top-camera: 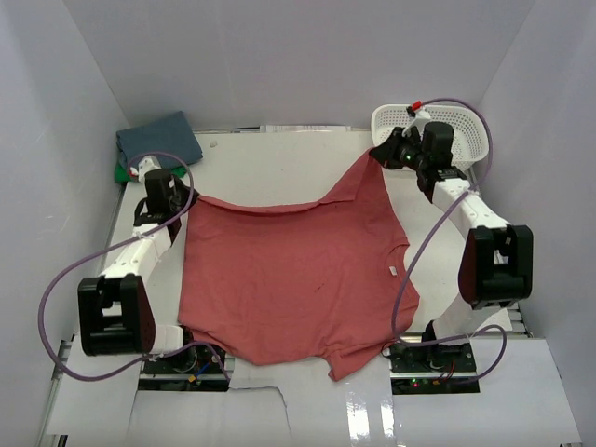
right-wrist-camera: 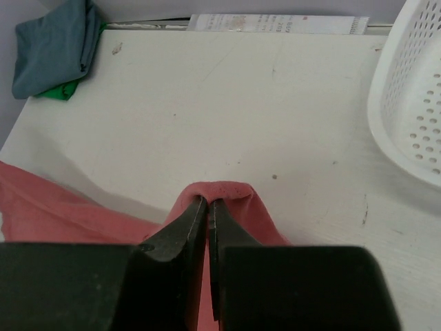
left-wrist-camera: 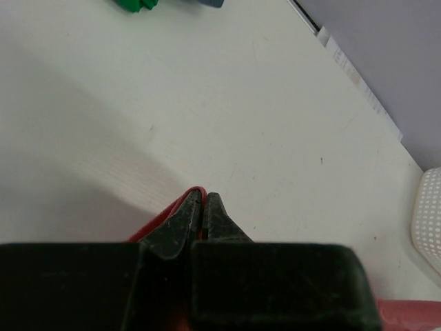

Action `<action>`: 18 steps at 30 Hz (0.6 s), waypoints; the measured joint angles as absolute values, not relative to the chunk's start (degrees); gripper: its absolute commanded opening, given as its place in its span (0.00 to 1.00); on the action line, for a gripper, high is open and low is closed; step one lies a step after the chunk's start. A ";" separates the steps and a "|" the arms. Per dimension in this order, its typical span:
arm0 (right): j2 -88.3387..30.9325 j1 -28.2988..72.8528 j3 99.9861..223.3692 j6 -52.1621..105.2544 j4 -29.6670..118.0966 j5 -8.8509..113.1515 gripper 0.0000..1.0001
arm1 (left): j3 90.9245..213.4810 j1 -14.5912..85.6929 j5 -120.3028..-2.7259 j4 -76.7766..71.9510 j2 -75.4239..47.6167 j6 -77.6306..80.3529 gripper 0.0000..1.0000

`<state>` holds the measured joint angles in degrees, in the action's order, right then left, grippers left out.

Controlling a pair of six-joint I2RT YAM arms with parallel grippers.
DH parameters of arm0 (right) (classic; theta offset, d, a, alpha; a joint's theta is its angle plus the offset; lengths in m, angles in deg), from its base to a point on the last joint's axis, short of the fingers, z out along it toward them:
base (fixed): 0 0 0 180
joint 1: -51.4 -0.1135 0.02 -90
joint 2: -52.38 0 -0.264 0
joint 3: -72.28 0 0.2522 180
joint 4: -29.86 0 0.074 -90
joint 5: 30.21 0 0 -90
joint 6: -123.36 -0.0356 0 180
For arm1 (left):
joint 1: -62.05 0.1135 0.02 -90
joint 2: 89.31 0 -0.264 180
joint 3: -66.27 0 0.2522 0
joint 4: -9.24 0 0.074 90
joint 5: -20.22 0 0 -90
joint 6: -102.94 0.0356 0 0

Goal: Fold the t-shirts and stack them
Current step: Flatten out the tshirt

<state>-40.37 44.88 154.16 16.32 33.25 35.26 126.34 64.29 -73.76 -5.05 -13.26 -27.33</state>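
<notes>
The folded slate-blue cloth t-shirt [top-camera: 158, 138] and bright green cloth t-shirt [top-camera: 121, 171] lay in the far-left corner, out of your way. Your left gripper [left-wrist-camera: 203, 198] and right gripper [right-wrist-camera: 208, 201] each pinched a corner of the coral-red short-sleeved cloth t-shirt [top-camera: 289, 279], which was spread mid-table, probably so you could pull it flat.

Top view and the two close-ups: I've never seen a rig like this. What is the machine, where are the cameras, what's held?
Two robot arms are bolted at the near edge of a white table. The wide picture looks down from above and behind them; the close-ups come from a camera on each wrist. A coral-red t-shirt lies spread out. The left gripper and right gripper each pinch its far edge, jaws shut. Far left sits a slate-blue shirt over a green one; far right, a white mesh basket.
</notes>
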 measured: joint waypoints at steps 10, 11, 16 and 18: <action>-61.77 43.76 176.17 17.13 38.01 34.30 0.08 | 139.28 63.94 -74.79 -2.91 2.19 -25.89 0.00; -63.41 43.72 177.64 17.20 38.49 34.25 0.08 | 140.26 63.94 -74.86 -2.74 3.70 -25.87 0.00; -70.12 43.72 183.97 17.39 41.88 34.12 0.08 | 143.06 63.94 -75.10 -2.76 9.23 -25.87 0.00; -72.06 43.72 186.44 17.57 43.08 34.10 0.08 | 144.15 63.94 -75.25 -2.71 11.20 -25.84 0.00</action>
